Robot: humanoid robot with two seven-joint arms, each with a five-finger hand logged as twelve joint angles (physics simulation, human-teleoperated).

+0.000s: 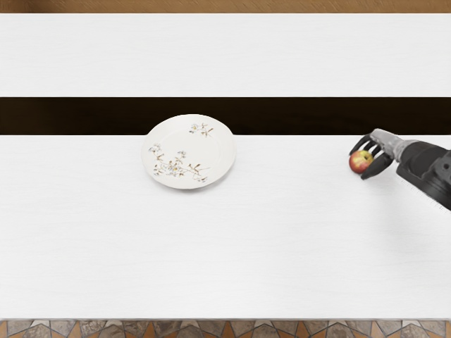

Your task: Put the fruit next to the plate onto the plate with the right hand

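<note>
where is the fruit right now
In the head view the fruit sits near the picture's right edge, gripped by the right hand, well right of the plate.

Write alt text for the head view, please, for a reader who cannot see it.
The right robot hand curls its fingers around a red-yellow apple near the right edge of a white table. A white plate with a flower pattern sits apart from it, left of centre, with nothing on it.

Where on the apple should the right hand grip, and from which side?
Around the middle of the apple, from the picture's right, as the right hand does now, with fingers curled over and under it. It is small, round and handleless, so an enclosing wrap suits.
</note>
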